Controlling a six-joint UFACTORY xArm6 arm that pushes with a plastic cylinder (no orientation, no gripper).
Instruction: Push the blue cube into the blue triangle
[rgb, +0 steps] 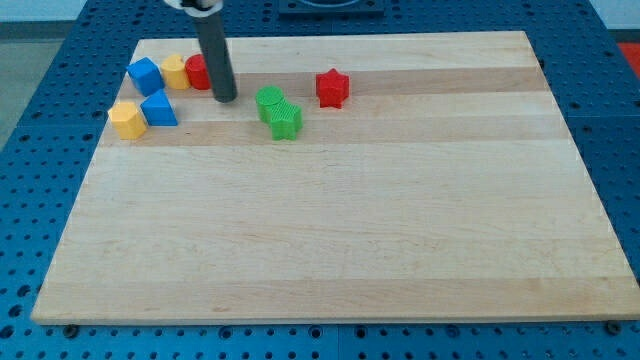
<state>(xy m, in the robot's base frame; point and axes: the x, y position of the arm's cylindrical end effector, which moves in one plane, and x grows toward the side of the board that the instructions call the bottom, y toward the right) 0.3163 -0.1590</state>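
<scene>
My tip (225, 97) (a bare rod, no pincer) rests beside the red block (198, 71), right of the blue cube (145, 75), likely lining up its push toward the blue triangle (159, 109).

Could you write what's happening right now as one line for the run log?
my tip: beside red block | blue cube: apart, above blue triangle | push: not done
</scene>
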